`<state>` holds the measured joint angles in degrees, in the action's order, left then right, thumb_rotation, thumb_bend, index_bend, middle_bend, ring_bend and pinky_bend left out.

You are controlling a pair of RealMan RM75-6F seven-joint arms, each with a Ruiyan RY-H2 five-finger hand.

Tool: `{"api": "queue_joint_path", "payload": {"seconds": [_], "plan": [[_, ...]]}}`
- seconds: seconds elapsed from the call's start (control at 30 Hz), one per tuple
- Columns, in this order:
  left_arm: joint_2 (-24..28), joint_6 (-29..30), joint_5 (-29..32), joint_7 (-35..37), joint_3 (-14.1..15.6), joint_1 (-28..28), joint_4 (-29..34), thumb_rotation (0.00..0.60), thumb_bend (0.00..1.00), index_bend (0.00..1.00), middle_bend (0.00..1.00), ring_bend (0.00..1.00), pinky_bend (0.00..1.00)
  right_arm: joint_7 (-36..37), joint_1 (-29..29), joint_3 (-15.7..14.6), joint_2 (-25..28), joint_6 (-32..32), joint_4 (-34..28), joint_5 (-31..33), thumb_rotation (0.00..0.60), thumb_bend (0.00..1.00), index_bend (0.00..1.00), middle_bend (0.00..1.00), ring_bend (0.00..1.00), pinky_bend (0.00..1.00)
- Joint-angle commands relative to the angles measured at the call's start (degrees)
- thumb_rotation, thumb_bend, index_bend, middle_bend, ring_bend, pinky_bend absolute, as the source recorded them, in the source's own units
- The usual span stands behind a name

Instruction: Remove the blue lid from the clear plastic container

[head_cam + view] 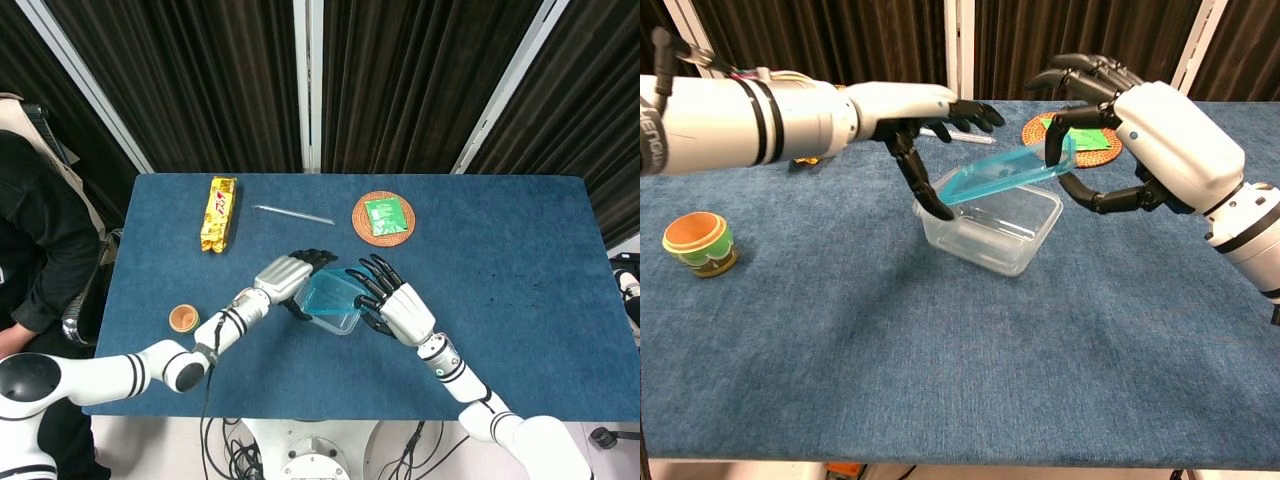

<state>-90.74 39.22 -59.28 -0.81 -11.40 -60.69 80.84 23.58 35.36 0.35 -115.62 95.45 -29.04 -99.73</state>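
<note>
The clear plastic container (990, 235) (342, 322) stands on the blue table, near its middle. The blue lid (1005, 172) (330, 293) is tilted: its right end is raised, and its left end dips to the container's left rim. My right hand (1160, 140) (400, 310) pinches the lid's raised right end between thumb and fingers. My left hand (910, 105) (285, 275) hovers at the container's left end with fingers spread above it. Its thumb reaches down to the container's left corner and it holds nothing.
A small orange cup (698, 243) (184, 318) stands at the left. At the back lie a yellow snack packet (219, 213), a clear straw (293, 214) and a woven coaster with a green packet (383, 217) (1080, 135). A person (30, 230) sits beyond the table's left end.
</note>
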Motion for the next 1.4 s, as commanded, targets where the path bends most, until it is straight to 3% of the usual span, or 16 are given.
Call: {"api": "queue_joint_path", "payload": {"seconds": [0.03, 0.37, 0.53, 0.7, 0.8, 0.87, 0.93, 1.03, 1.2, 1.4], "plan": [[1.0, 1.1, 0.3, -0.6, 0.2, 1.0, 0.9, 0.6, 0.0, 0.04, 0.02, 0.0, 0.11, -0.4, 0.3, 0.5, 0.7, 1.0, -0.4, 0.2, 0.6, 0.59, 0.7, 0.16, 0.0, 0.0], [5.8, 8.5, 0.7, -5.1, 2.4, 6.1, 4.9, 0.6, 0.0, 0.04, 0.02, 0.0, 0.1, -1.7, -2.7, 2.4, 7.0, 4.7, -3.6, 2.6, 0.6, 0.59, 0.7, 0.17, 0.0, 0.0], [8.9, 14.3, 0.2, -6.2, 3.7, 10.7, 6.8, 0.6, 0.0, 0.04, 0.02, 0.0, 0.1, -0.3, -5.8, 3.3, 9.9, 2.4, -4.9, 5.8, 0.6, 0.59, 0.7, 0.17, 0.0, 0.0], [11.8, 18.8, 0.1, -6.4, 5.1, 15.4, 8.3, 0.6, 0.0, 0.04, 0.02, 0.0, 0.1, 3.3, -7.2, 3.6, 8.7, -1.9, -2.5, 8.3, 0.6, 0.59, 0.67, 0.17, 0.0, 0.0], [12.7, 21.0, -0.2, -7.3, 6.0, 17.7, 8.3, 0.6, 0.0, 0.04, 0.02, 0.0, 0.1, 5.3, -7.6, 3.2, 7.3, -4.3, -0.5, 8.7, 0.6, 0.52, 0.58, 0.16, 0.0, 0.0], [13.0, 22.2, -0.4, -8.4, 6.7, 18.9, 8.1, 0.6, 0.0, 0.04, 0.02, 0.0, 0.1, 5.3, -7.9, 2.4, 7.2, -6.0, 0.0, 8.5, 0.6, 0.42, 0.45, 0.11, 0.0, 0.0], [13.3, 23.4, -0.5, -9.3, 7.2, 20.3, 8.2, 0.6, 0.0, 0.04, 0.02, 0.0, 0.09, 4.2, -8.6, 1.5, 8.3, -7.9, -1.1, 8.4, 0.6, 0.31, 0.19, 0.03, 0.0, 0.0], [13.6, 25.4, -0.7, -8.8, 7.4, 22.5, 9.1, 0.6, 0.0, 0.04, 0.02, 0.0, 0.09, 3.6, -9.8, 0.6, 11.9, -10.5, -6.8, 8.8, 0.6, 0.18, 0.0, 0.0, 0.0, 0.0], [14.5, 27.6, -2.5, -8.3, 8.0, 25.3, 10.2, 0.6, 0.0, 0.04, 0.02, 0.0, 0.09, -1.2, -10.9, -1.0, 22.8, -14.8, -22.9, 9.1, 0.6, 0.09, 0.0, 0.0, 0.0, 0.0], [17.7, 31.4, -5.7, -9.8, 8.8, 28.5, 11.1, 0.6, 0.0, 0.07, 0.04, 0.0, 0.09, -6.8, -13.0, -1.1, 35.2, -15.3, -40.3, 10.8, 0.6, 0.09, 0.0, 0.0, 0.0, 0.0]]}}
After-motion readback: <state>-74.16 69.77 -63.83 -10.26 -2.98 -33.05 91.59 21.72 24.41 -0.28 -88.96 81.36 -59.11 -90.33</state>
